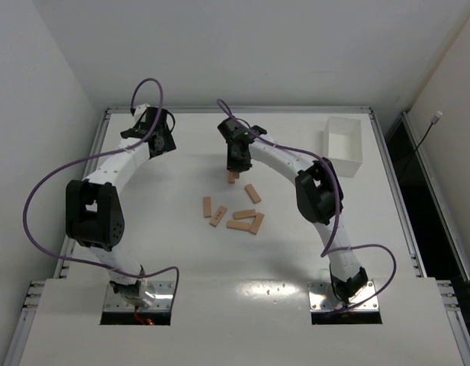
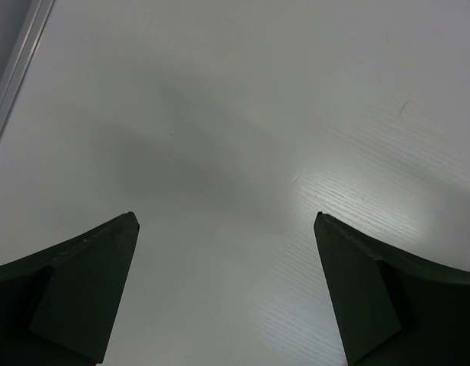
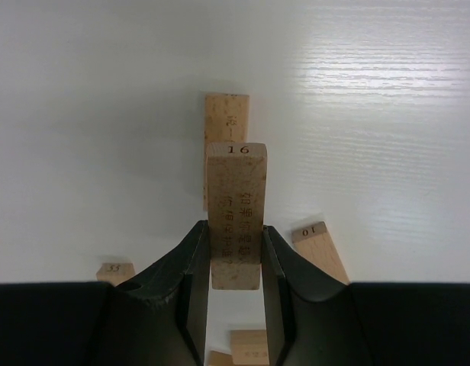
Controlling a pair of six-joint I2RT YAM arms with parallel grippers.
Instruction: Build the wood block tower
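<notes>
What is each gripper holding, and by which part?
The right gripper holds one wood block, pinched across its long sides near one end. The left gripper is open and holds nothing.

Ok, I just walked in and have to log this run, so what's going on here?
The right hand is shut on a block and holds it just above a second block lying flat on the table. Whether the two touch is unclear. The left hand hangs open over the table's far left, holding nothing. Several other blocks lie scattered mid-table.
</notes>
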